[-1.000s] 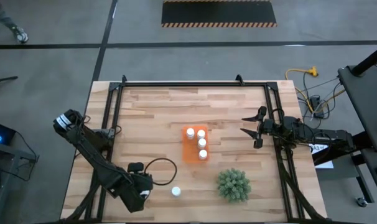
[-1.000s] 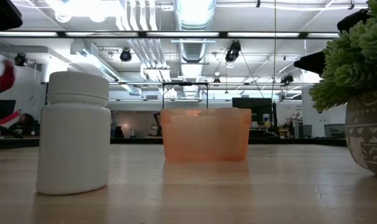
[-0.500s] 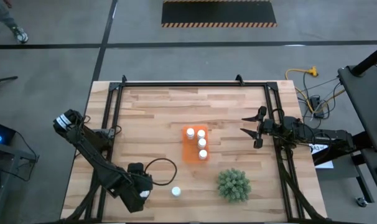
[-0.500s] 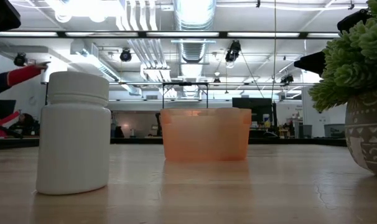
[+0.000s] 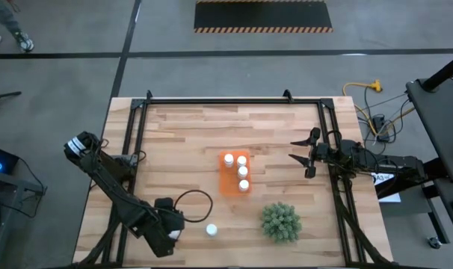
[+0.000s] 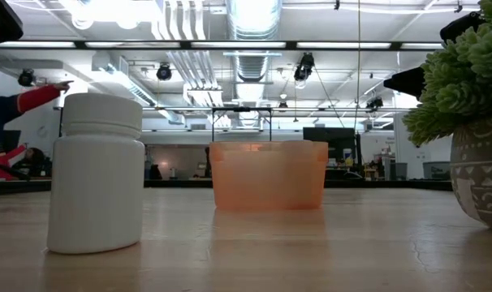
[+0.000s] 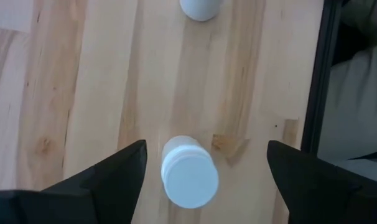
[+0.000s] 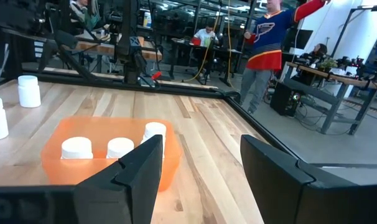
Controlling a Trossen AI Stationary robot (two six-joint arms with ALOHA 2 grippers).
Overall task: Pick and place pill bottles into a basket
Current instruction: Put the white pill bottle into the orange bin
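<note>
The pill bottles are small white cylinders with flat white caps, all alike. One loose bottle [image 7: 188, 175] stands upright on the bench directly between the spread jaws of the left gripper [image 7: 204, 171], touching neither finger; it is probably the same bottle seen in the high view [image 5: 211, 231] mostly hidden under that gripper [image 5: 170, 228], though from above the match is hard to confirm. Another bottle [image 7: 200, 7] stands farther ahead of those jaws. Four bottles [image 5: 242, 171] sit upright inside the basket [image 5: 228, 184], a small translucent orange tray (its walls glow in the low view [image 6: 268, 174]).

The right gripper [image 5: 300, 152] hovers well apart from the basket, jaws spread, with the basket [image 8: 58, 163] ahead of them.

The bench [image 5: 182, 142] is pale butcher-block wood with a black frame. A spiky green plant [image 5: 279, 222] stands near the basket. Beyond lies a workshop with ceiling ducts and a person in a blue and red jersey [image 8: 268, 38].
</note>
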